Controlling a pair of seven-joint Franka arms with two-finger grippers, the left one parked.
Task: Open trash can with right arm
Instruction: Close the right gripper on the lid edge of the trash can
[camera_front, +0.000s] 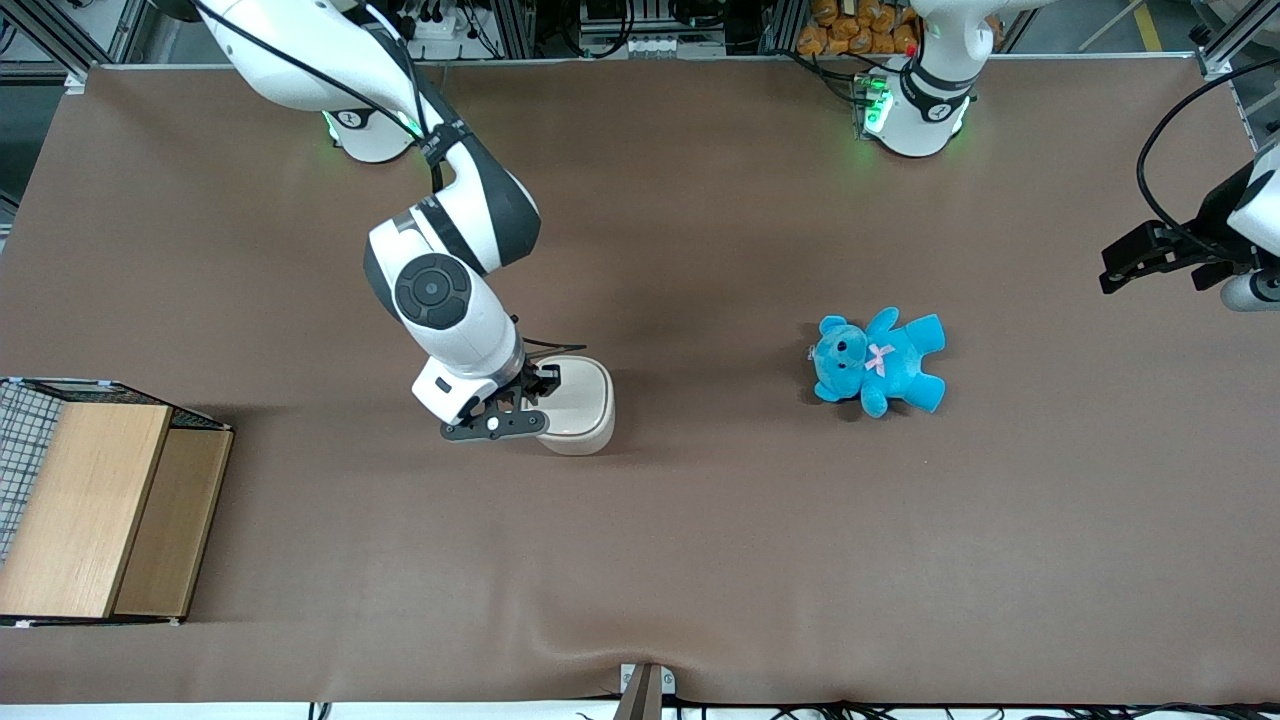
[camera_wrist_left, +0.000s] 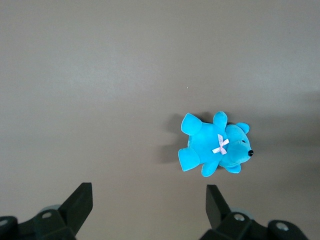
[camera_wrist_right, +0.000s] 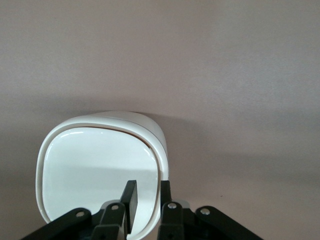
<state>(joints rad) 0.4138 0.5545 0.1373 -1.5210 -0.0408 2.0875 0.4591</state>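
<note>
The trash can (camera_front: 585, 405) is a small cream-white rounded-square bin standing on the brown table, with its glossy lid (camera_wrist_right: 95, 165) down. A thin tan line shows along the lid's edge. The right arm (camera_front: 440, 300) reaches down over the can's edge on the working arm's side. Its gripper (camera_front: 540, 385) sits at that edge, also seen in the right wrist view (camera_wrist_right: 147, 192). The fingers stand a narrow gap apart. One finger (camera_wrist_right: 130, 200) is over the lid and the other is outside the wall, with the can's rim (camera_wrist_right: 159, 150) not pinched between them.
A blue teddy (camera_front: 878, 362) lies on the table toward the parked arm's end, also in the left wrist view (camera_wrist_left: 215, 149). A wooden box with wire mesh (camera_front: 90, 510) stands at the working arm's end, nearer the front camera than the can.
</note>
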